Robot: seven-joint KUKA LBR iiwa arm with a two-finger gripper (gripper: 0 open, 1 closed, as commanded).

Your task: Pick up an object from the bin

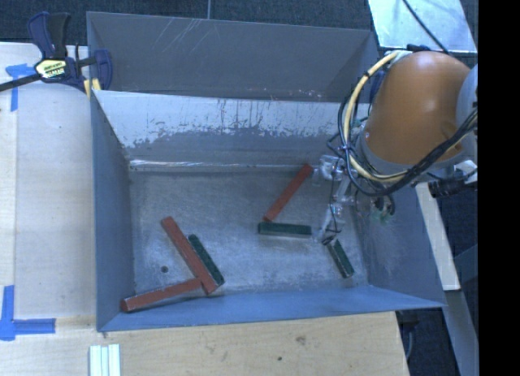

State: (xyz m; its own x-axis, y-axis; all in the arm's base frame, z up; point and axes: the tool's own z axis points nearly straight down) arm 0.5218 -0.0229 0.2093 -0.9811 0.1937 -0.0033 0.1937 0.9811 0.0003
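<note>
Grey metal forms the bin, and its sloping walls run down to a flat floor, which is probably why most of the loose bars lie flat there and not against the sides. The arm's orange wrist cover, ringed with cables, hangs over the right wall because the arm comes in from that side, and the slim tool below it points down at the floor's right edge. At the near left, two red-brown bars meet in a rough corner with a dark green bar lying along one of them, well apart from the arm. Near the middle a slanted red-brown bar ends just beside a second dark green bar. The jaws sit low over the far end of a short dark green bar that lies close to the right wall, toward the near right corner. This looks like the piece to be picked, though the wall leaves little room on that side. I cannot tell whether the jaws are open or closed, and nothing can be seen held in them
</note>
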